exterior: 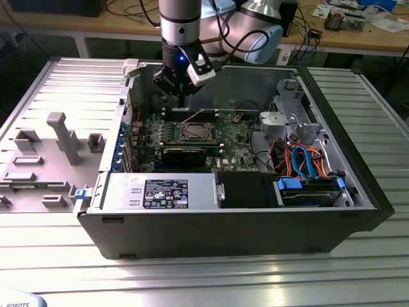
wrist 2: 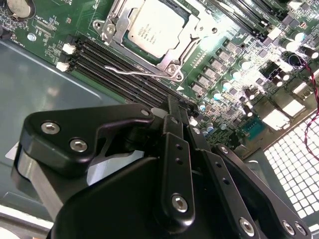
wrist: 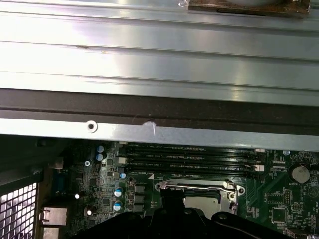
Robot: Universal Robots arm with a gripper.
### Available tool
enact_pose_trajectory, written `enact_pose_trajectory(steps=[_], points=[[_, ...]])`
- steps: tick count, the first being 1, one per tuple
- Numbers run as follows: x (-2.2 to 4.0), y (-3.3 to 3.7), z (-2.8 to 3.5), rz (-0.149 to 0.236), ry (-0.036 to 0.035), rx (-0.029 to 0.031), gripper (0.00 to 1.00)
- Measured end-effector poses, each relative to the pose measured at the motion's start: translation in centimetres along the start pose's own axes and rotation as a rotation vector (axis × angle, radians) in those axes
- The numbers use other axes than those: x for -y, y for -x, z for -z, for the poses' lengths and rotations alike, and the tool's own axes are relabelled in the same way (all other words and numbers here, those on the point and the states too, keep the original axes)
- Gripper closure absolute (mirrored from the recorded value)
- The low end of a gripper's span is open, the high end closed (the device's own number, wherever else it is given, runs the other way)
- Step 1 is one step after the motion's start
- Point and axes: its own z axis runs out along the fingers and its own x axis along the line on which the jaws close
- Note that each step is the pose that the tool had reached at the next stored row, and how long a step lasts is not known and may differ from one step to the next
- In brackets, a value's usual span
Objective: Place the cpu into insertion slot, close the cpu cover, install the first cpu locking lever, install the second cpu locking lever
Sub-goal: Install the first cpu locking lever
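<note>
— Ribbed metal table [exterior: 192, 281], open computer case [exterior: 223, 230]: where do we see the gripper [exterior: 182, 94]?
— We see it poised over the green motherboard [exterior: 236, 137], above the board's edge farthest from the exterior camera, fingers [wrist 2: 172, 164] pressed together on nothing.
— And the cpu [wrist 2: 149, 30]?
— Seated in the insertion slot [wrist 2: 172, 67] near the board's middle, the cpu cover [wrist 2: 199, 27] flat around it. One wire lever [wrist 2: 124, 70] juts over the long black slots [wrist 2: 99, 59].

The exterior view looks down on the motherboard [exterior: 220, 137] from well back; both wrist views sit near it, sharing the cpu [wrist 2: 154, 30] [wrist: 202, 200].
</note>
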Motion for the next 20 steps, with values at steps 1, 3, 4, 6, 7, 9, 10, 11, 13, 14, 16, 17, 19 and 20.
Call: enact_pose_trajectory(steps=[1,3,4,6,7,9,10,11,13,14,16,17,19,20], points=[[0.0,0.01,0.0,0.0,0.0,0.0,0.89],[0.0,0.02,0.0,0.0,0.0,0.0,0.89],[0.0,0.02,0.0,0.0,0.0,0.0,0.89],[0.06,0.04,-0.03,0.0,0.0001,0.0001,0.89],[0.14,0.02,-0.05,0.0,0.002,0.0007,0.89],[0.55,0.11,-0.17,-0.001,0.0176,0.0025,0.89],[0.57,0.16,-0.25,-0.005,0.0174,0.0027,0.89],[0.58,0.29,-0.33,-0.011,0.0171,0.003,0.89],[0.61,0.47,-0.58,-0.027,0.0168,0.0046,0.89],[0.62,0.55,-0.7,-0.032,0.0172,0.005,0.89],[0.66,0.76,-0.98,-0.039,0.0265,0.0057,0.89],[0.67,0.8,-1.07,-0.04,0.0306,0.006,0.89],[0.68,0.81,-1.17,-0.041,0.0369,0.0065,0.89],[0.67,0.81,-1.17,-0.041,0.037,0.0065,0.89]])
